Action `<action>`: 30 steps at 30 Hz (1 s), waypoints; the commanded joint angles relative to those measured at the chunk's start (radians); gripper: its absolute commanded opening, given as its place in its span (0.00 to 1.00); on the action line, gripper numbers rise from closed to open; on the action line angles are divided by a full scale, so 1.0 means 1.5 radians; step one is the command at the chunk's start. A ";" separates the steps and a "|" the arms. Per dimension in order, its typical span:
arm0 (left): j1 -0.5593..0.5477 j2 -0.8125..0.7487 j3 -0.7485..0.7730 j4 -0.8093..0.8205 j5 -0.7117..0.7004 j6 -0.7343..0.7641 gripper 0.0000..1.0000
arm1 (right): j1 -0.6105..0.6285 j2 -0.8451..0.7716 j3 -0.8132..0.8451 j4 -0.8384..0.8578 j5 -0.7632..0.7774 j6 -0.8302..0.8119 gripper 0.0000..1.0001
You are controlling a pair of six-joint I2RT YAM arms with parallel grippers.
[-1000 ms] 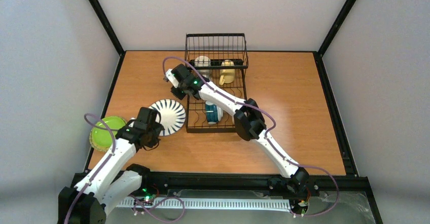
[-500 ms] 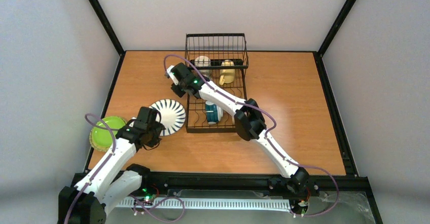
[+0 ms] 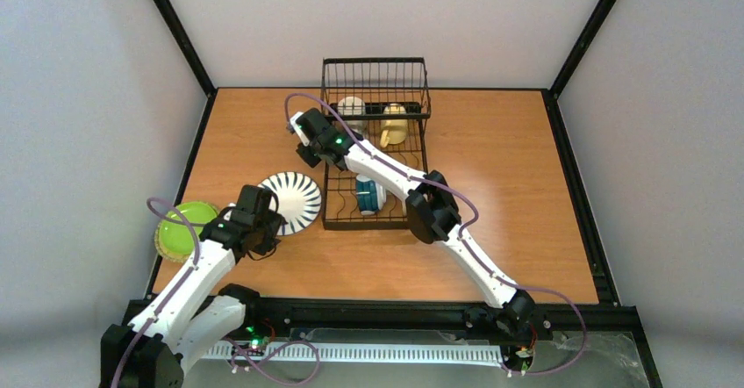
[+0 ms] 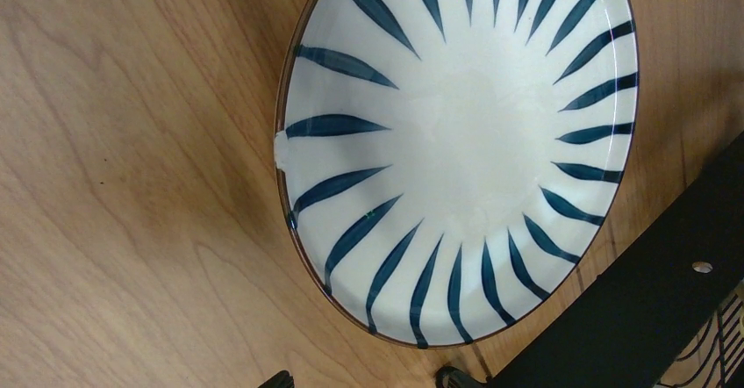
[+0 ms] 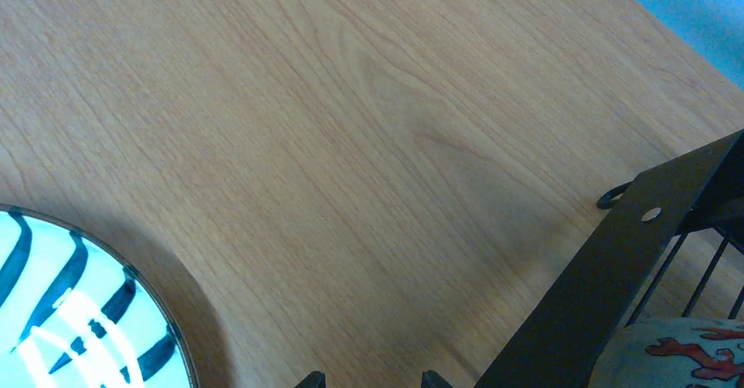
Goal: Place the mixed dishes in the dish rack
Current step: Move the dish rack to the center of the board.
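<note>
The black wire dish rack (image 3: 412,155) stands at the back middle, its flat side bar (image 4: 649,318) showing in both wrist views (image 5: 605,300). In it are a cream mug (image 3: 351,105), a yellow mug (image 3: 393,125) and a teal-and-white cup (image 3: 369,196). A blue-and-white striped plate (image 3: 296,197) lies on the table left of the rack and fills the left wrist view (image 4: 456,142). My left gripper (image 3: 266,226) (image 4: 364,381) hovers open at its near edge. My right gripper (image 3: 303,142) (image 5: 373,381) is open over bare wood beside the rack's left side.
A lime-green plate (image 3: 184,228) rests on a tan plate (image 3: 161,246) at the table's left edge. A cream dish with a red pattern (image 5: 680,353) sits just inside the rack. Black frame rails (image 3: 386,307) border the table.
My right gripper has shifted slightly toward the back along the rack's left side. The left arm and all the dishes have stayed where they were.
</note>
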 commanded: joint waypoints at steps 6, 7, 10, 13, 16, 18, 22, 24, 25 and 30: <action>-0.006 -0.007 0.007 0.004 0.002 -0.001 1.00 | -0.071 0.023 -0.030 -0.096 0.094 0.012 0.64; -0.006 -0.008 0.007 0.004 0.003 -0.001 1.00 | -0.073 0.022 -0.033 -0.096 0.095 0.015 0.64; -0.006 -0.009 0.006 0.005 0.004 -0.001 1.00 | -0.080 0.015 -0.044 -0.097 0.097 0.017 0.64; -0.005 -0.011 0.004 0.005 0.006 -0.001 1.00 | -0.086 0.008 -0.057 -0.098 0.096 0.018 0.63; -0.006 -0.012 0.001 0.007 0.008 -0.001 1.00 | -0.092 -0.002 -0.078 -0.097 0.096 0.022 0.63; -0.005 -0.012 0.000 0.010 0.010 -0.002 1.00 | -0.095 -0.009 -0.095 -0.095 0.094 0.023 0.63; -0.006 -0.011 -0.002 0.013 0.014 -0.001 1.00 | -0.099 -0.026 -0.133 -0.090 0.089 0.030 0.63; -0.006 -0.012 -0.004 0.015 0.014 -0.001 1.00 | -0.100 -0.035 -0.150 -0.085 0.090 0.031 0.63; -0.006 -0.013 -0.004 0.014 0.014 -0.001 1.00 | -0.100 -0.038 -0.157 -0.084 0.090 0.031 0.63; -0.006 -0.016 -0.007 0.019 0.018 0.001 1.00 | -0.101 -0.062 -0.189 -0.077 0.095 0.034 0.63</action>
